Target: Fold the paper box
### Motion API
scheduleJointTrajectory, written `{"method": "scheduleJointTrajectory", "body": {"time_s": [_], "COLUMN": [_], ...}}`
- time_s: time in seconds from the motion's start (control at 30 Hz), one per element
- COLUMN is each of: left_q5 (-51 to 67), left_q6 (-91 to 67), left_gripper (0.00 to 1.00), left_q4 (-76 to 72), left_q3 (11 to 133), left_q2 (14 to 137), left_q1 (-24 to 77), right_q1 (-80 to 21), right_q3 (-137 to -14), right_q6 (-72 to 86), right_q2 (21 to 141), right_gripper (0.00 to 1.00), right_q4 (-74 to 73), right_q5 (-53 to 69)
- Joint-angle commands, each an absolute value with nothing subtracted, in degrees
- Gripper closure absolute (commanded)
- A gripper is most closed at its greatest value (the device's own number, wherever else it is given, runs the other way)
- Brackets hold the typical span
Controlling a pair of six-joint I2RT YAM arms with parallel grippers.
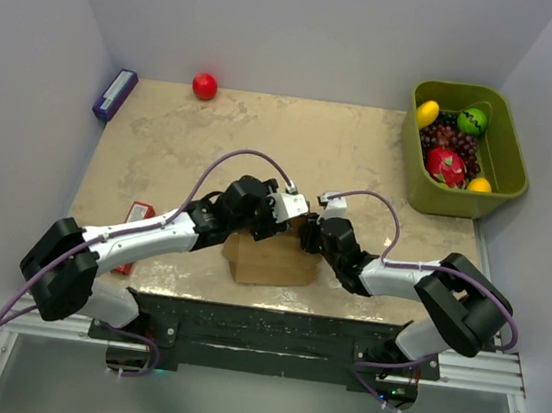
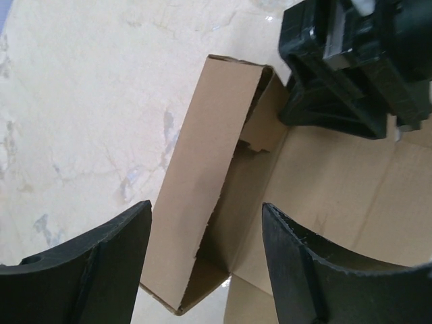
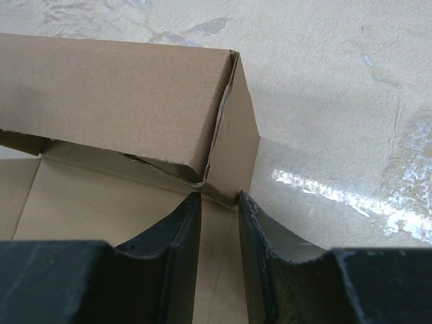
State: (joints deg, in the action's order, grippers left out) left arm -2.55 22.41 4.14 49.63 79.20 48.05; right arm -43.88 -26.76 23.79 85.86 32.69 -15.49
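**Layout: paper box near-centre, everything else at the edges**

Paper box (image 1: 269, 261) sits on the worktop (image 1: 294, 138) at the near edge, centre, between the two arms. Left hand (image 1: 272, 226) is over its far-left part, and a raised wall of the box lines up between its fingers (image 2: 101, 270). Right hand (image 1: 308, 237) is at the far-right corner, just beside the left hand. Bin (image 1: 438, 199) is at the far right, with fruit (image 1: 447, 165) in it. Ball (image 1: 204, 86) is at the far edge, left of centre. Small box (image 1: 114, 94) is far left, by the wall. Flat box (image 1: 138, 216) is near left, partly under the left arm.
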Motion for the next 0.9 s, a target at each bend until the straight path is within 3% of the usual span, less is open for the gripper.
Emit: {"method": "scheduleJointTrajectory", "body": {"time_s": [0.0, 0.47, 0.87], "left_q5": [-7.6, -12.3, -18.6], "left_q6": [27.3, 29.6, 30.5], "left_gripper": [0.28, 0.22, 0.52], "left_q4": [-1.5, -2.8, -3.9], "left_q3": [48.5, 47.0, 46.6], "left_q2": [79.1, 84.5, 88.6], "left_q1": [48.7, 49.8, 51.9], "right_q1": [-44.0, -44.0, -43.8], "right_q3": [-27.8, -27.9, -27.7], "right_q6": [23.4, 23.6, 22.4], "right_q2": [84.4, 84.3, 84.3], "right_gripper": [0.68, 0.68, 0.67], "right_q4": [32.6, 32.8, 34.5], "right_q5": [-15.7, -14.6, -13.7]}}
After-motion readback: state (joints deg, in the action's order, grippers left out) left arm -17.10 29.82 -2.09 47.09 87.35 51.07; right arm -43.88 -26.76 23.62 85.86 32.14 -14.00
